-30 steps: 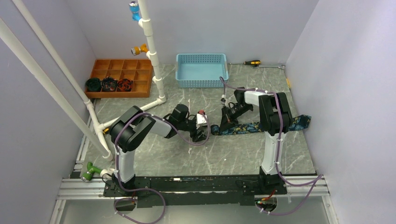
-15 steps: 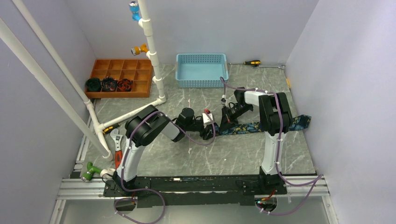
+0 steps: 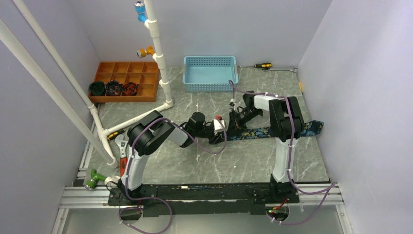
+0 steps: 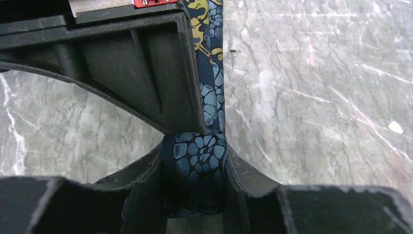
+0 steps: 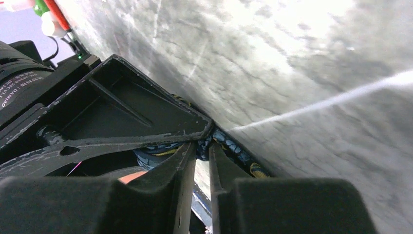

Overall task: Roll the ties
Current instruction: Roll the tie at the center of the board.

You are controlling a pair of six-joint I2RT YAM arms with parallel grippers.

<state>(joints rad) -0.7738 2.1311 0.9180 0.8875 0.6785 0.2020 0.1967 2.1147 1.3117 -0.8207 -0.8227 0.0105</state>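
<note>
The left tool (image 4: 194,168) clamps the rolled end of the long, dark navy paisley fabric necktie (image 4: 196,151). The right tool (image 5: 203,146) is nearly closed at the strip, though I cannot tell whether it grips. The rest lies flat, rightward along the grey marbled bench (image 3: 204,161).

**Black-and-white arms, purple cables**

Left arm (image 3: 146,139) and right arm (image 3: 285,122), mid-frame: black joints, white links, looped purple cables (image 3: 209,148). A black base rail (image 3: 195,197) crosses the bottom. Left wrist view: scuffed matte-black fingers (image 4: 292,209), red tab (image 4: 148,2) at top edge.
</note>
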